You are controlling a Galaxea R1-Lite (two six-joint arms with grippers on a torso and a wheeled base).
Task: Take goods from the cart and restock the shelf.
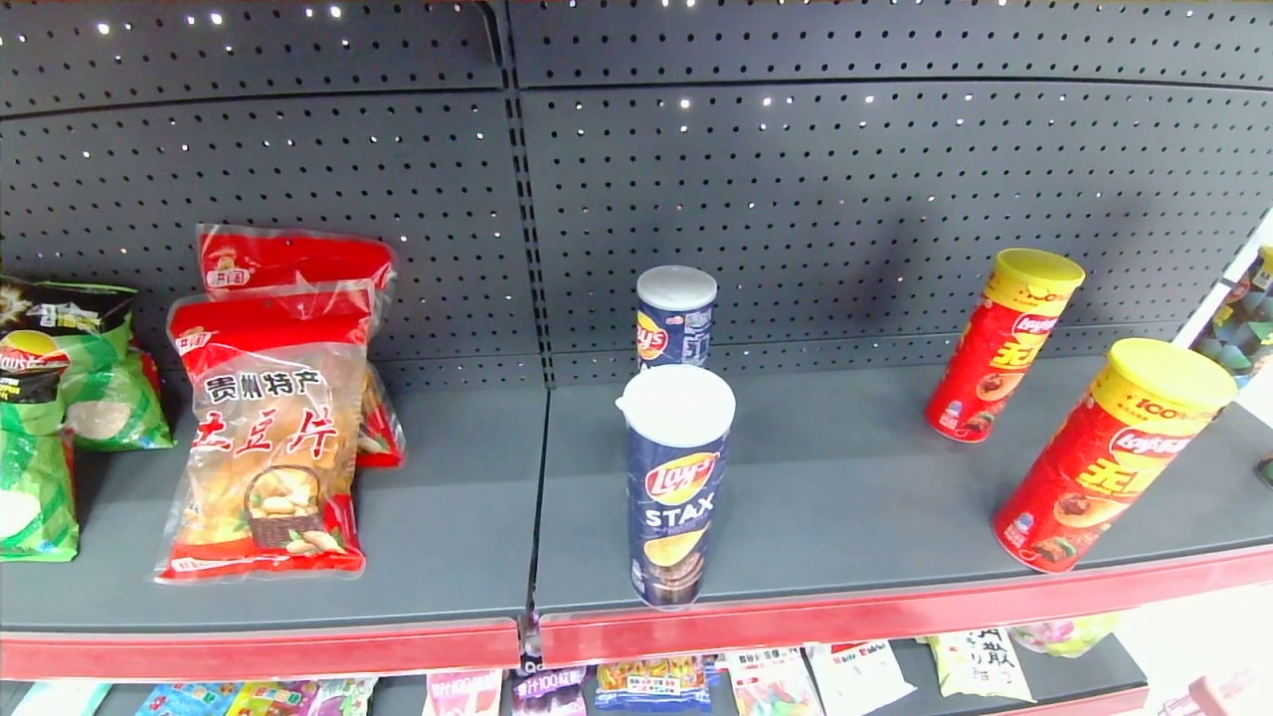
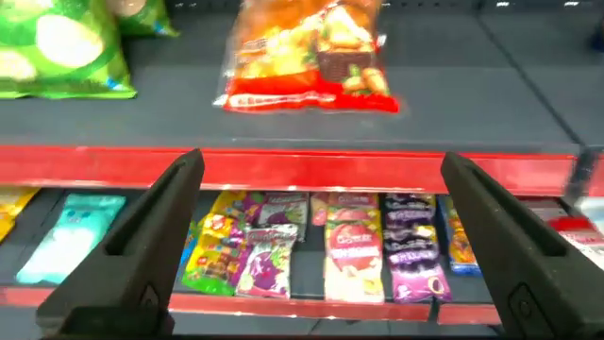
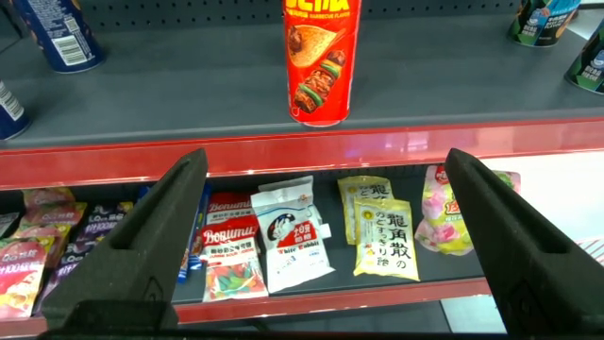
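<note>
The left gripper (image 2: pixel 323 168) is hovering wide open and empty before the red edge of the shelf (image 1: pixel 845 497), facing a bag of chips (image 2: pixel 307 57). The right gripper (image 3: pixel 327 161), also open and empty, is facing a red can (image 3: pixel 321 61) standing on the shelf.

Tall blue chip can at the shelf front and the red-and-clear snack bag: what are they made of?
Tall blue chip can: likely printed cardboard, smooth, under a whitish plastic lid. Red-and-clear snack bag: thin glossy plastic film, crinkled, see-through, catching glare.

Head above shelf (image 1: pixel 845 497), looking down; wrists low, facing it
</note>
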